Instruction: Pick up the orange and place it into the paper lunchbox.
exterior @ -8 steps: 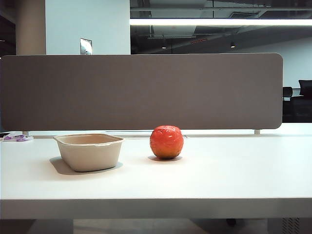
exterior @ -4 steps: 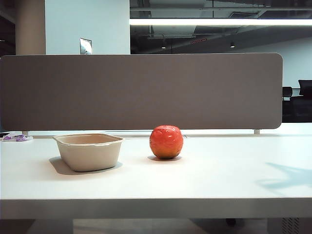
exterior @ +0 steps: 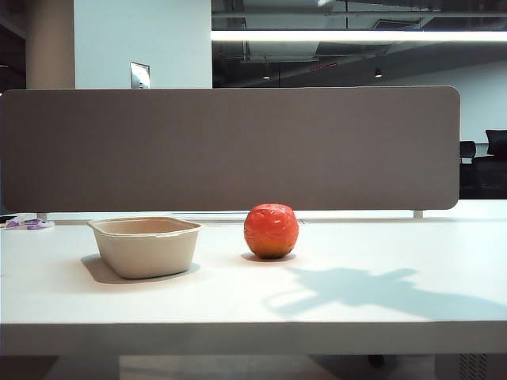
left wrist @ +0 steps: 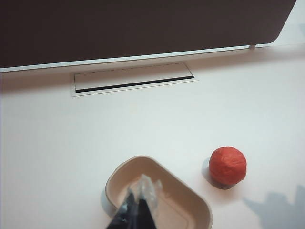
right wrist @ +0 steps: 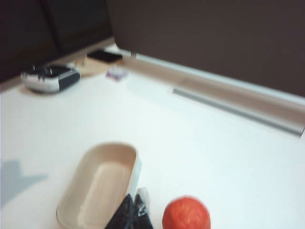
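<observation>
Sitting on a white table (exterior: 380,261), the orange (exterior: 271,230) is just right of the lunchbox (exterior: 146,246), not touching, w/ a grey divider (exterior: 230,148) behind. Left gripper (left wrist: 141,196) hangs high up, short of the lunchbox, fingers pressed together. Right gripper (right wrist: 135,206), also pressed together and holding nothing, hangs high up, well away from the orange and the box.

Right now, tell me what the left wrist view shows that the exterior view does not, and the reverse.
Only the left wrist view shows the left gripper, its fingertips together short of the paper lunchbox, plus a slot cover set into the table by the divider.

Only the exterior view shows a ceiling light strip and a purple item at far left.

Both show the orange beside the empty lunchbox, apart from it, and the dark divider panel.
</observation>
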`<state>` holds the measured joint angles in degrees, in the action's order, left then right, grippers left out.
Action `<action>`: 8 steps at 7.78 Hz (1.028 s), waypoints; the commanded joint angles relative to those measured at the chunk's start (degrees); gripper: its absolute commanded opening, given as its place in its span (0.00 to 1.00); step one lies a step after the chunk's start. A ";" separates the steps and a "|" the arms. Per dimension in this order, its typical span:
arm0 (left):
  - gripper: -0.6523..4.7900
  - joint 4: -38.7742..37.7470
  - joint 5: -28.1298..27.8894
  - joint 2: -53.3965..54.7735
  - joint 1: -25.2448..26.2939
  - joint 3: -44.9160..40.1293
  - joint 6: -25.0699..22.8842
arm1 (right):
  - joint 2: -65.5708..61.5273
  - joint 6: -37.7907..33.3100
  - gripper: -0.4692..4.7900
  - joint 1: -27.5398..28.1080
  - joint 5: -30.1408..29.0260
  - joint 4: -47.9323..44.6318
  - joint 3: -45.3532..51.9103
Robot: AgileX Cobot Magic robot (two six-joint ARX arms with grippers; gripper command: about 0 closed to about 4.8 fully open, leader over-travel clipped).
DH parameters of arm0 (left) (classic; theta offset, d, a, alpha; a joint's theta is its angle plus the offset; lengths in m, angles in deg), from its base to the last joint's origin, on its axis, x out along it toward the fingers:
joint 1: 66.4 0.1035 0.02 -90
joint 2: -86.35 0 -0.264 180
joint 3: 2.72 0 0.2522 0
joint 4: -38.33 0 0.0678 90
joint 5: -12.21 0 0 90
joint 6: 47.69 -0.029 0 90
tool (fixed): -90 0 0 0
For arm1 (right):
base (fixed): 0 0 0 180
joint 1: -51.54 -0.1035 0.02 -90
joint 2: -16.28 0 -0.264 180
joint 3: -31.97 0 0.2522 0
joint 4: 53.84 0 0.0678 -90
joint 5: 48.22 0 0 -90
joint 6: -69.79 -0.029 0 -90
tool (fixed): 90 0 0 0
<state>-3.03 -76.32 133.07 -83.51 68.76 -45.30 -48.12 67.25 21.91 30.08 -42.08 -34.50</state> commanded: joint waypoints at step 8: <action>0.11 1.53 2.84 -0.07 0.07 0.52 -0.24 | -42.58 4.31 1.00 0.68 0.66 -13.07 -15.39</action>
<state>-2.24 -73.70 133.14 -83.53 68.95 -45.34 -90.37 71.36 22.72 30.40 -53.79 -49.43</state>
